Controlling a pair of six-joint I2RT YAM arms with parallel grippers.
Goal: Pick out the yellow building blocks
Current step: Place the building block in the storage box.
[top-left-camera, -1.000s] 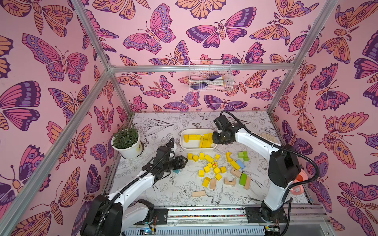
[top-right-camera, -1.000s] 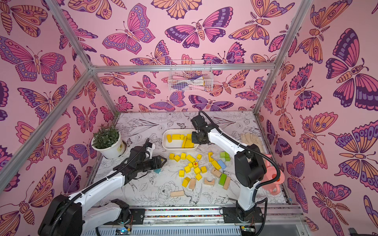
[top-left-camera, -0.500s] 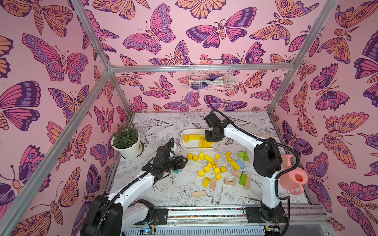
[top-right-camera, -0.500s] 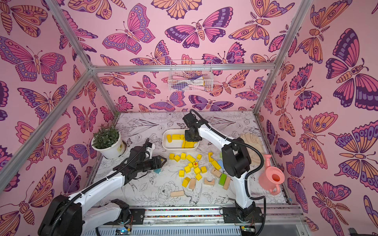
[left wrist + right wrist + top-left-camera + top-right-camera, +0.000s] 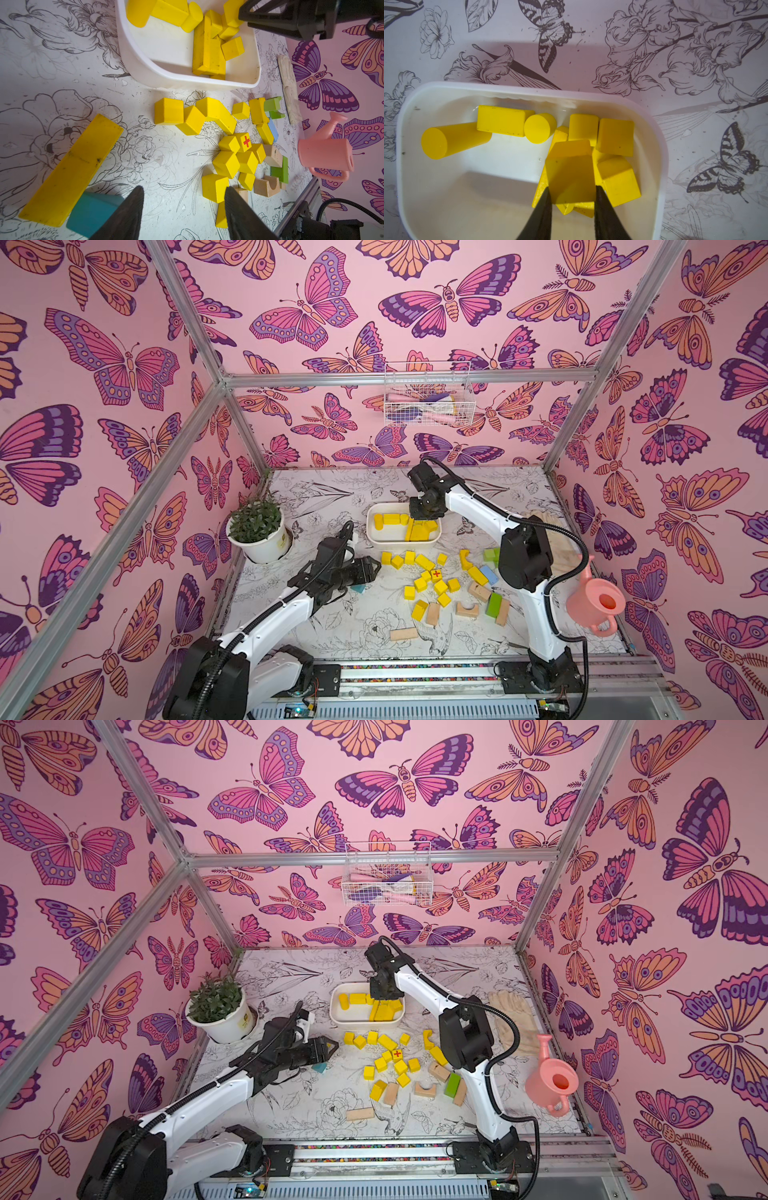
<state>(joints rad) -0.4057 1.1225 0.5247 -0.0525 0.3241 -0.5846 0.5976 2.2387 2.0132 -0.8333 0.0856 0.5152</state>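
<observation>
Plainly, the left gripper (image 5: 184,190) hangs low over the table with its fingers moderately apart and nothing between them. Just beside it lies a long yellow bar (image 5: 70,168), one end overlapping a teal block (image 5: 93,209). The bar looks light and stiff, and is best pinched across its narrow width near the middle.

In a top view the white tray (image 5: 374,537) sits at one o'clock from that gripper and already holds several yellow building blocks (image 5: 500,120). Over the tray's two o'clock corner, the right gripper (image 5: 572,193) has its fingers drawn narrow onto a yellow block (image 5: 571,176), clamped on two opposite flat sides.

More yellow pieces (image 5: 432,583) lie loose at six o'clock from the tray, among them the cube with the red cross (image 5: 436,573). Tan blocks (image 5: 478,591) and a green block (image 5: 493,604) sit at their four o'clock edge.

These are probably hard painted wood: light, rigid, not fragile, perhaps a little slick. Flat parallel faces are the place to hold. Several cubes touch, so the outer ones offer finger room first. Cylinders would likely roll if nudged.
</observation>
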